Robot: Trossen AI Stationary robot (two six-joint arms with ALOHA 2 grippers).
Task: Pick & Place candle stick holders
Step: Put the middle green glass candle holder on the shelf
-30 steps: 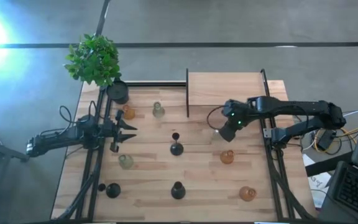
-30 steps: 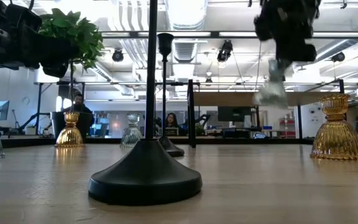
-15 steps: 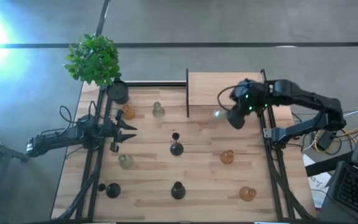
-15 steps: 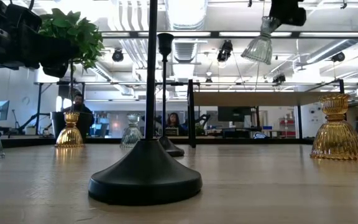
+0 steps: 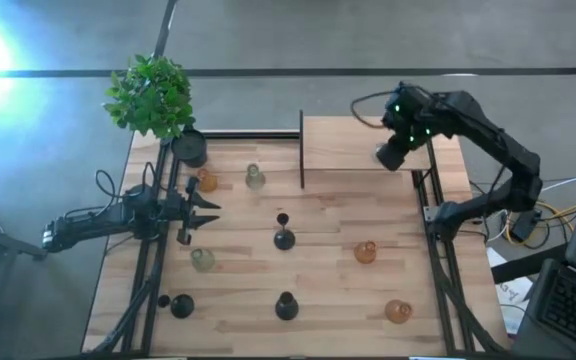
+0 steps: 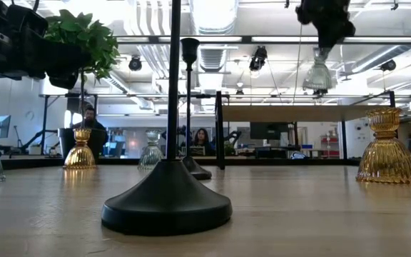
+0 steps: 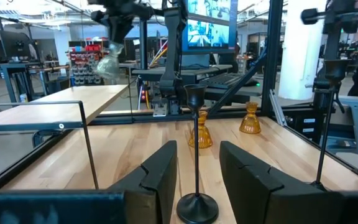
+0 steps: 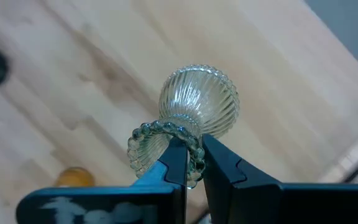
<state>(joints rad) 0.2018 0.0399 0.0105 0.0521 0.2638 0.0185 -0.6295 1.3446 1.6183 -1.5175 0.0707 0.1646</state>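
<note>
At the desk's (image 5: 238, 330) near edge stand a black holder (image 5: 286, 306) and an amber holder (image 5: 398, 311), with a second black one (image 5: 181, 306) toward the left corner. Farther in sit a pale holder (image 5: 202, 259), another black one (image 5: 284, 238) and a second amber one (image 5: 365, 251).

The left gripper (image 5: 200, 208) waits at mid-desk on the left side, its fingers (image 7: 160, 180) standing partly apart and holding nothing; a thin black stem (image 7: 196, 149) shows in the gap between them but well beyond their tips.

Beyond it, an amber holder (image 5: 206, 180) and a pale one (image 5: 255, 177) stand beside a plant (image 5: 150, 95) in a black pot (image 5: 190, 149).

At the far right, the right gripper (image 8: 193, 155) hangs in the air above the raised board (image 5: 348, 143). Its fingers (image 8: 178, 163) are pinched on the beaded rim of a clear ribbed holder (image 8: 194, 106), whose bulb juts out past the fingertips, clear of the wood. In the low view the same holder (image 6: 318, 73) hangs below the gripper, high above the desk.
</note>
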